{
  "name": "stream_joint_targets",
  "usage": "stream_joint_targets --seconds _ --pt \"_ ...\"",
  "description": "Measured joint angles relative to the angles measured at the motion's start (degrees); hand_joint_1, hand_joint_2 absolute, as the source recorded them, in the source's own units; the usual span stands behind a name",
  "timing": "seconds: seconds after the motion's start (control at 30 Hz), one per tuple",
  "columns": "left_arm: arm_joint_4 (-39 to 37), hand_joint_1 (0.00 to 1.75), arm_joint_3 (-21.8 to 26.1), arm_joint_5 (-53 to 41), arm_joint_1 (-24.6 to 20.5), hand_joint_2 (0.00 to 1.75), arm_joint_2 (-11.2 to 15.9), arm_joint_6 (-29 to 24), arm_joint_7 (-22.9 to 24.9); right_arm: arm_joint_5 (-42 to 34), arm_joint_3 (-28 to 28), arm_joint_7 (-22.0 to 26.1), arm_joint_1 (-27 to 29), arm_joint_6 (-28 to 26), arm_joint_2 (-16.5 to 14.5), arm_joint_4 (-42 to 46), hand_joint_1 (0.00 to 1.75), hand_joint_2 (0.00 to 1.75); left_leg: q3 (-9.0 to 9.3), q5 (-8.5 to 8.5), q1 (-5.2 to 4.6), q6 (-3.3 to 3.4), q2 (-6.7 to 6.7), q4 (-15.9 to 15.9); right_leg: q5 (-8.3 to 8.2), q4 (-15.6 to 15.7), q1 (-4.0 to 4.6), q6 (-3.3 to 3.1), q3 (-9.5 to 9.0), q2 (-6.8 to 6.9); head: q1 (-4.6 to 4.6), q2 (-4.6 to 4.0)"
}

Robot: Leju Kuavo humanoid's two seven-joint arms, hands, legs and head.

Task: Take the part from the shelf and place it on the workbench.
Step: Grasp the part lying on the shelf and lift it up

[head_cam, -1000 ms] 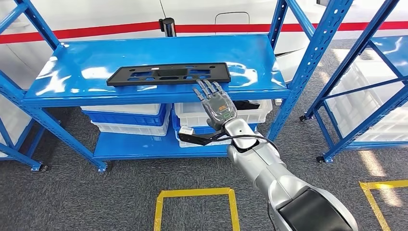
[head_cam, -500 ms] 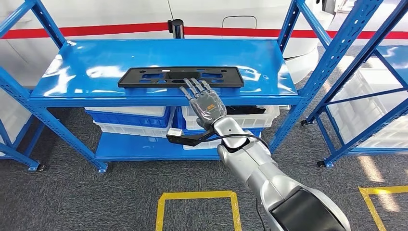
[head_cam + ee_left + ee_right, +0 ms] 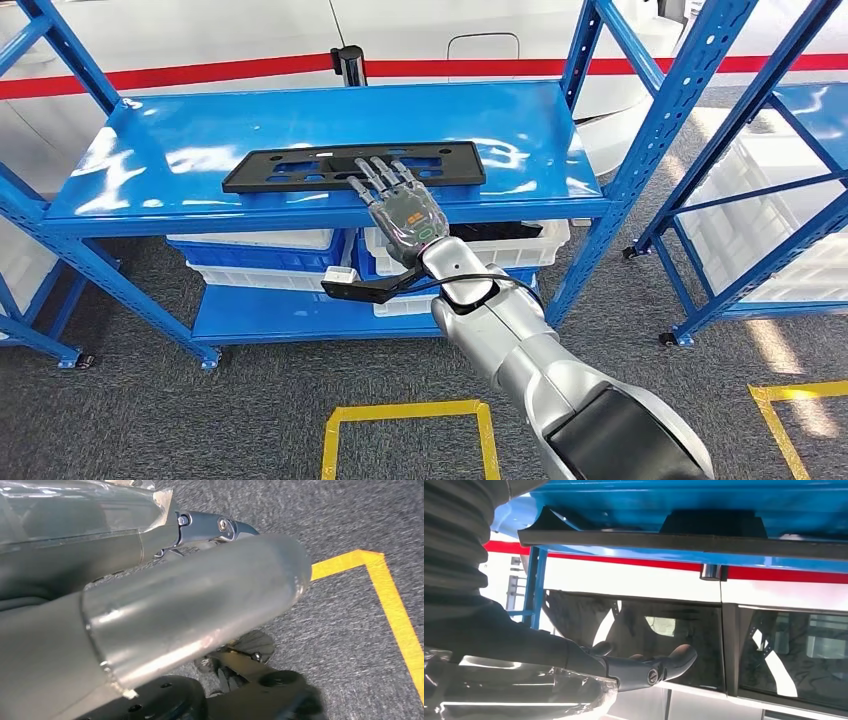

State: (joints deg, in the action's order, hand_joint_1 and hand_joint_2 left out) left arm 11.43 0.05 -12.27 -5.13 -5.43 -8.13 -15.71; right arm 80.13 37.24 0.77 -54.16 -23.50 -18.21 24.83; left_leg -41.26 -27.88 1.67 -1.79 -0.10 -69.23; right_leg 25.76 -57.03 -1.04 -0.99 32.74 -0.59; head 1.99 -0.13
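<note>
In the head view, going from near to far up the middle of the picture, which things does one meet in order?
Yellow floor marking → right hand, fingers spread over the part → black part lying flat on the top shelf → bare blue top shelf → black post → red stripe in front of the white vehicle.

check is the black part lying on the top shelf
Yes, in the head view the part lies flat on the shelf's top board, with the right hand reaching over its near edge.

Part [image 3: 300, 168] — a flat, elongated black plastic plate with several cut-out openings; lying flat, lengthwise along the front of the upper blue shelf [image 3: 200, 130] board — near edge roughly parallel to the shelf lip.
</note>
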Motion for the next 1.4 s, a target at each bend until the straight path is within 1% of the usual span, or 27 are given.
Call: stream_joint_targets --seconds 0.03,0.07,0.1,0.2,0.27,0.33,0.4,0.43,0.47,0.5,0.53,0.57,0.6,0.63,0.7,0.77,0.8,0.87,0.93,0.97,1.0,1.07,1.13,1.23,1.3,1.33,1.4 --pt "0.0 0.0 0.0 -0.01 -0.01 0.0 0.02 0.02 -0.02 0.04 0.01 -0.08 -0.05 0.01 -0.11 0.0 0.0 1.75 2.08 2.11 0.11 0.07 0.09 4.3 0.26 0.01 -0.04 0.24 -0.32 -0.06 0.01 0.0" --pt "0.0 0.0 -0.01 -0.02 -0.06 0.0 0.03 0.04 -0.04 0.08 0.01 -0.13 -0.13 0.05 -0.24 0.0 0.0 1.75 3.97 3.37 0.07 0.3 0.15 7.96 0.56 0.01 0.09 0.58 -0.57 -0.14 -0.01 0.0" --pt "0.0 0.0 -0.01 -0.04 -0.13 0.0 0.04 0.07 -0.05 0.11 0.02 -0.15 -0.25 0.15 -0.36 0.0 0.0 1.75 5.25 3.9 -0.06 0.67 0.17 10.42 0.83 0.08 0.21 0.93 -0.78 -0.17 -0.07 0.0" --pt "0.0 0.0 -0.01 -0.08 -0.24 0.0 -0.05 0.11 -0.06 0.11 0.05 -0.16 -0.42 0.41 -0.62 0.0 0.0 1.75 6.33 3.32 -0.49 2.4 0.01 12.02 0.92 -0.28 0.56 2.17 -1.27 -0.18 -0.21 0.0" --pt "0.0 0.0 0.01 -0.08 -0.22 0.0 -0.12 0.09 -0.04 0.1 0.1 -0.15 -0.55 0.44 -0.68 0.0 0.0 1.75 7.2 3.16 -0.58 3.46 -0.08 12.22 1.62 -2.28 0.54 2.6 -0.58 -0.08 -0.34 0.0" --pt "0.0 0.0 0.03 -0.08 -0.26 0.0 -0.1 0.08 -0.04 0.09 0.17 -0.09 -0.72 0.46 -0.69 -0.03 0.0 1.75 7.86 2.84 -0.73 4.13 -0.12 12.26 3.82 -8.16 0.42 2.36 2.74 0.01 -0.46 0.0" --pt "0.0 0.0 0.04 -0.08 -0.23 0.0 -0.09 0.11 -0.03 0.08 0.24 -0.02 -0.61 0.48 -0.62 -0.16 0.0 1.75 8.32 2.25 -0.92 4.44 -0.2 12.23 5.92 -15.36 0.39 2.18 7.65 0.02 -0.49 0.0" --pt "0.0 0.0 0.04 -0.08 -0.16 0.0 -0.1 0.13 -0.02 0.07 0.27 0.0 -0.49 0.49 -0.57 -0.25 0.0 1.75 8.68 1.88 -1.01 4.46 -0.27 12.22 6.01 -16.88 0.41 2.36 9.25 0.02 -0.51 0.0" --pt "0.0 0.0 0.04 -0.08 -0.09 0.0 -0.12 0.14 -0.01 0.07 0.3 0.01 -0.41 0.49 -0.54 -0.32 0.0 1.75 9.18 1.47 -1.08 4.42 -0.35 12.21 5.11 -16.15 0.43 2.72 9.68 0.02 -0.51 0.0" --pt "0.0 0.0 0.04 -0.08 -0.04 0.0 -0.14 0.14 -0.01 0.08 0.32 0.02 -0.39 0.5 -0.53 -0.37 0.0 1.75 9.81 0.99 -1.14 4.33 -0.42 12.21 3.28 -13.13 0.45 3.1 8.89 0.03 -0.51 0.0" --pt "-0.01 0.0 0.05 -0.08 -0.01 0.0 -0.16 0.13 -0.01 0.09 0.35 0.02 -0.42 0.53 -0.53 -0.39 0.0 1.75 10.47 0.45 -1.17 4.19 -0.48 12.23 0.78 -8.69 0.48 3.35 7.37 0.09 -0.55 0.0" --pt "-0.02 0.0 0.06 -0.08 0.0 0.0 -0.17 0.12 -0.01 0.09 0.38 0.02 -0.45 0.61 -0.52 -0.43 0.0 1.75 11.16 -0.09 -1.22 3.97 -0.51 12.22 -1.17 -4.8 0.64 3.2 6.02 0.17 -0.51 0.0" --pt "-0.03 0.0 0.08 -0.08 -0.02 0.0 -0.17 0.1 -0.02 0.11 0.41 0.02 -0.51 0.72 -0.52 -0.48 0.0 1.75 11.63 -0.58 -1.27 3.68 -0.56 12.26 -2.15 -1.97 0.89 2.7 5.01 0.3 -0.52 0.0" --pt "-0.04 0.0 0.09 -0.08 -0.05 0.0 -0.17 0.09 -0.03 0.13 0.44 0.02 -0.53 0.83 -0.54 -0.52 0.0 1.75 11.91 -1.01 -1.3 3.32 -0.58 12.38 -2.6 -0.54 1.14 2.05 4.31 0.4 -0.48 0.0" --pt "-0.04 0.0 0.13 -0.08 -0.04 0.0 -0.17 0.09 -0.07 0.16 0.48 0.02 -0.62 0.93 -0.67 -0.58 0.0 1.75 12.31 -1.29 -1.3 2.61 -0.48 11.91 -2.04 -0.24 1.23 0.67 3.49 0.32 -0.39 0.0" --pt "-0.04 0.0 0.17 -0.08 -0.02 0.0 -0.15 0.09 -0.14 0.22 0.5 -0.02 -0.77 0.93 -0.9 -0.59 0.0 1.75 11.91 -1.39 -1.13 2.02 -0.25 9.74 -1.98 0.07 0.8 -0.24 2.13 0.11 -0.36 0.0" --pt "-0.04 0.0 0.21 -0.08 -0.08 0.0 -0.15 0.08 -0.18 0.26 0.51 -0.07 -0.89 0.95 -1.03 -0.61 0.0 1.75 10.81 -1.73 -1.0 1.73 -0.19 7.61 -1.7 0.12 0.63 -0.61 1.4 0.06 -0.37 0.0" --pt "-0.04 0.0 0.31 -0.11 -0.13 0.0 -0.17 0.08 -0.23 0.41 0.53 -0.33 -0.97 1.14 -1.13 -0.74 0.0 1.75 6.33 -3.68 -0.77 1.15 -0.1 0.96 -0.85 0.14 0.63 -1.03 0.44 0.05 -0.34 0.0" --pt "-0.05 0.0 0.41 -0.18 0.03 0.0 -0.19 0.08 -0.24 0.59 0.55 -0.81 -0.69 1.53 -1.06 -1.02 0.0 1.75 1.81 -6.02 -0.58 0.67 -0.08 -3.72 0.17 0.14 0.63 -1.0 -0.6 -0.05 -0.37 0.0" --pt "-0.06 0.0 0.45 -0.21 0.12 0.0 -0.18 0.07 -0.24 0.66 0.55 -1.03 -0.53 1.69 -1.0 -1.21 0.0 1.75 0.74 -5.88 -0.5 0.58 -0.06 -3.48 0.71 0.14 0.61 -0.91 -1.25 -0.1 -0.38 0.0" --pt "-0.07 0.0 0.49 -0.24 0.19 0.0 -0.17 0.05 -0.24 0.71 0.55 -1.19 -0.43 1.77 -0.95 -1.39 0.0 1.75 0.59 -4.45 -0.44 0.58 -0.04 -1.44 1.27 0.14 0.57 -0.79 -1.99 -0.14 -0.37 0.0" --pt "-0.09 0.0 0.55 -0.26 0.23 0.0 -0.17 0.04 -0.24 0.82 0.55 -1.45 -0.4 1.81 -0.9 -1.71 0.0 1.75 2.25 1.37 -0.45 0.88 0.1 6.01 2.45 0.11 0.56 -0.39 -3.62 -0.19 -0.39 0.0" --pt "-0.17 0.0 0.57 -0.26 0.21 0.0 -0.19 0.02 -0.34 1.01 0.63 -1.77 -0.46 1.94 -0.87 -2.0 0.0 1.75 3.93 4.9 -0.7 1.57 0.28 10.77 3.46 0.09 0.78 0.3 -4.56 -0.33 -0.44 0.0" --pt "-0.21 0.0 0.63 -0.13 0.18 0.0 -0.39 -0.13 -2.04 1.2 0.73 -2.04 -0.46 2.14 -0.72 -2.31 0.0 1.75 4.93 5.24 -1.04 2.7 0.19 11.4 4.47 0.32 1.04 1.47 -4.75 -0.34 -0.52 0.0" --pt "-0.19 0.0 0.89 0.18 0.15 0.0 -0.58 -0.79 -5.52 1.24 0.74 -2.25 -0.38 2.37 -0.49 -2.53 0.0 1.75 5.57 5.25 -0.95 3.45 0.22 12.0 5.7 -1.88 1.05 1.82 -3.85 -0.1 -0.56 0.0" --pt "-0.17 0.0 1.09 0.31 0.13 0.0 -0.72 -1.65 -8.14 1.27 0.74 -2.45 -0.17 2.56 -0.24 -2.72 0.0 1.75 5.86 5.15 -0.89 3.81 0.23 12.25 6.93 -5.01 1.02 1.8 -2.24 0.01 -0.57 0.0" --pt "-0.17 0.0 1.5 0.29 0.11 0.0 -1.04 -4.22 -13.13 1.31 0.74 -2.91 0.72 2.83 0.53 -3.22 0.0 1.75 6.18 4.69 -0.99 4.29 0.05 12.29 9.45 -12.98 0.95 1.68 2.73 0.08 -0.61 0.0"
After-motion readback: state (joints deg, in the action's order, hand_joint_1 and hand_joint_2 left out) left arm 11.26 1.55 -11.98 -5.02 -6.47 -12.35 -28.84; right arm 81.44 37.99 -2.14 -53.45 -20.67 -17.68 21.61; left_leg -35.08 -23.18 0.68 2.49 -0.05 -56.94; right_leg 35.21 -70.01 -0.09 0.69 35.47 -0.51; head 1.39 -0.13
